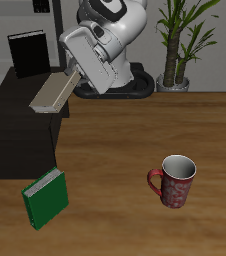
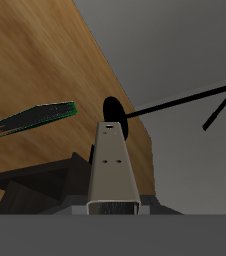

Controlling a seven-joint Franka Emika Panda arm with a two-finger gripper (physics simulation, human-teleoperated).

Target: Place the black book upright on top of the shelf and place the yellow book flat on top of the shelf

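1. Exterior view: the black book (image 1: 27, 52) stands upright on top of the shelf (image 1: 20, 135), towards the shelf's back, cover facing the cam.
2. The yellow book (image 1: 53, 92) is up in the air over the shelf top, tilted, one end low over the shelf and the other end up at the gripper (image 1: 75, 72). Doesn't look like it's lying on the shelf, but can't say for sure if the low end touches.
3. Gripper is pinching the yellow book by its end. Fingers are mostly hidden behind the arm body in that view, so this comes from the wrist cam.
4. Wrist view: the yellow book (image 2: 113, 165) sticks straight out from between the fingers, light page edge visible at the near end, gripper (image 2: 111, 208) clamped on it.
5. Green book (image 1: 45, 196) stands on the table near the front edge, just beside the shelf's front corner. In the wrist cam it shows as a thin green sliver (image 2: 35, 117) on the wood.
6. Red mug (image 1: 174, 181) sits upright on the table, well apart from the shelf and the books.
7. Potted plant (image 1: 180, 40) is on the floor behind the table, next to the robot base.
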